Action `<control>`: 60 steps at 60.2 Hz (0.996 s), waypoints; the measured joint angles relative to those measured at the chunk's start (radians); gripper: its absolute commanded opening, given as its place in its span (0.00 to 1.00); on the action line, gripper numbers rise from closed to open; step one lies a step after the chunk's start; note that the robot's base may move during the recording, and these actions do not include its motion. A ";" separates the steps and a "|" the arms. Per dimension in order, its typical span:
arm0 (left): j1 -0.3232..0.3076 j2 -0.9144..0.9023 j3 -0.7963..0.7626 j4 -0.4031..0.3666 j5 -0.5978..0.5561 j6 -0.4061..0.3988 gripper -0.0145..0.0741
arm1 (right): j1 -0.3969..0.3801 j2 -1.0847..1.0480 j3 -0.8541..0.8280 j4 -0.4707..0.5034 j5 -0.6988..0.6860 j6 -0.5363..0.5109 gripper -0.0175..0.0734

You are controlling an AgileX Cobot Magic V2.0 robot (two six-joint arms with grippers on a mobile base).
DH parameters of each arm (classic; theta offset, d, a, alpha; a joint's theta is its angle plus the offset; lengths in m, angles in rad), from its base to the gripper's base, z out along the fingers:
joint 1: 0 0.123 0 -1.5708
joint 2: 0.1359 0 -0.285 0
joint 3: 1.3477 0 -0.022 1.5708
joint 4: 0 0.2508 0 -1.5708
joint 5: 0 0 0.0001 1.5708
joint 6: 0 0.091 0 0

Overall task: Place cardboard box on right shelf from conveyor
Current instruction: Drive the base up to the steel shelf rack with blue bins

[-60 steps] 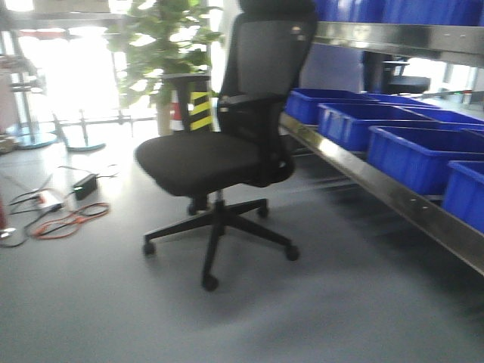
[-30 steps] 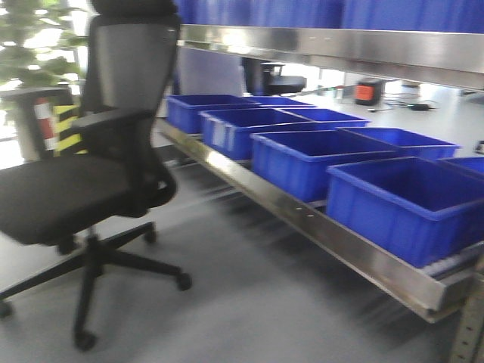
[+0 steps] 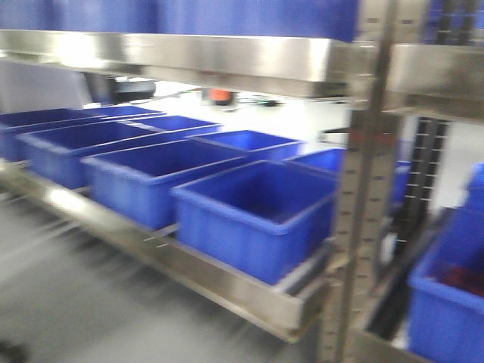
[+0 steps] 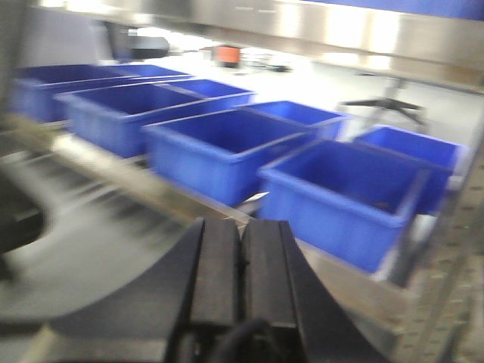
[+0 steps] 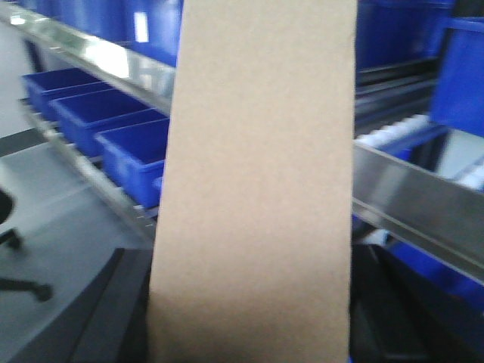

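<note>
The plain tan cardboard box [image 5: 257, 174] stands upright and fills the middle of the right wrist view. My right gripper [image 5: 251, 306] is shut on it, with a dark finger [image 5: 113, 302] showing at each side of its lower part. Behind the box runs a shiny steel rack shelf [image 5: 423, 200]. The same kind of steel shelf lip [image 3: 189, 53] crosses the top of the front view, which is blurred. My left gripper [image 4: 242, 246] is shut with nothing in it, its pads pressed together. A roller conveyor track shows on the rack at the right of the right wrist view.
A row of several blue plastic bins [image 3: 253, 215] sits on the lower steel shelf [image 3: 212, 280], also in the left wrist view [image 4: 348, 197]. A perforated grey upright [image 3: 363, 189] stands right of centre. Grey floor [image 3: 68, 302] lies at the lower left.
The front view has swung to the right. The black office chair has slid out of the left side, and the rack with blue bins now fills the frame.
</note>
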 measured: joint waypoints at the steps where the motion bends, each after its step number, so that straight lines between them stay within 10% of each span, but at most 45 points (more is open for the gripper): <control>1: 0.000 0.000 0.000 0.000 0.000 0.000 0.03 | 0.000 0.000 0.000 0.000 0.000 0.000 0.42; 60: 0.000 0.000 0.000 0.000 0.000 0.000 0.03 | 0.000 0.000 0.000 0.000 0.000 0.000 0.42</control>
